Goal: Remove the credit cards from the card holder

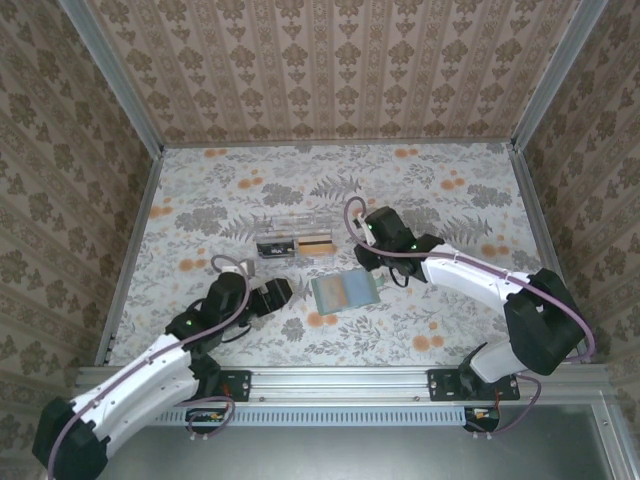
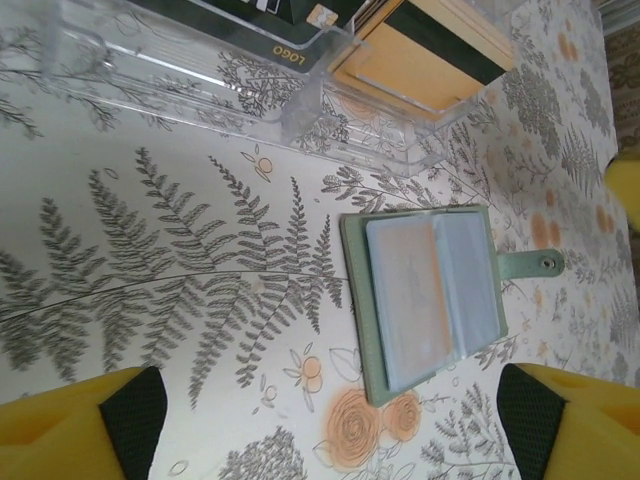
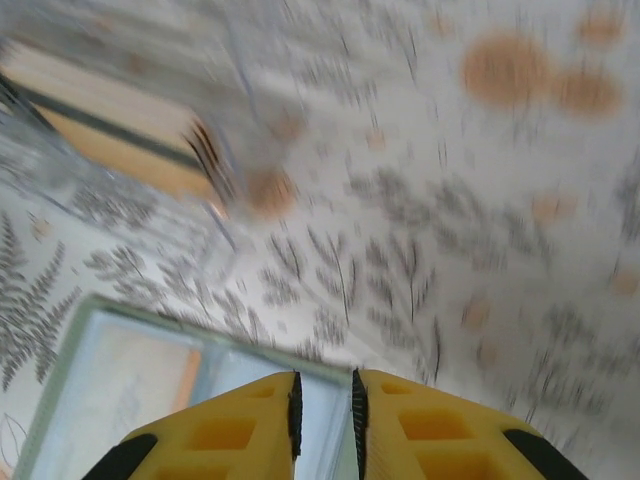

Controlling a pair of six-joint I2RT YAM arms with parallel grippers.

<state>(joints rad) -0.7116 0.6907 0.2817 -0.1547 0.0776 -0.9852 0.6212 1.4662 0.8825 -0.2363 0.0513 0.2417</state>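
One open card holder (image 2: 425, 300) lies on the table (image 2: 150, 250) near one clear box (image 2: 250, 110) holding a black card (image 2: 255, 40) marked "LOGO". The left tool (image 2: 325, 425) is wide, the right tool (image 3: 323, 415) narrow.

Grey-green card holder (image 1: 345, 290) open flat; cards (image 2: 432, 300) inside

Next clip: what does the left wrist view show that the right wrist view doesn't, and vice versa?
Left wrist: the whole open card holder with its snap tab, sharp, ahead of the left gripper's wide-open jaws. Right wrist: the right gripper's jaws partly open at the holder's edge, blurred. Both: holder, clear box, floral table.
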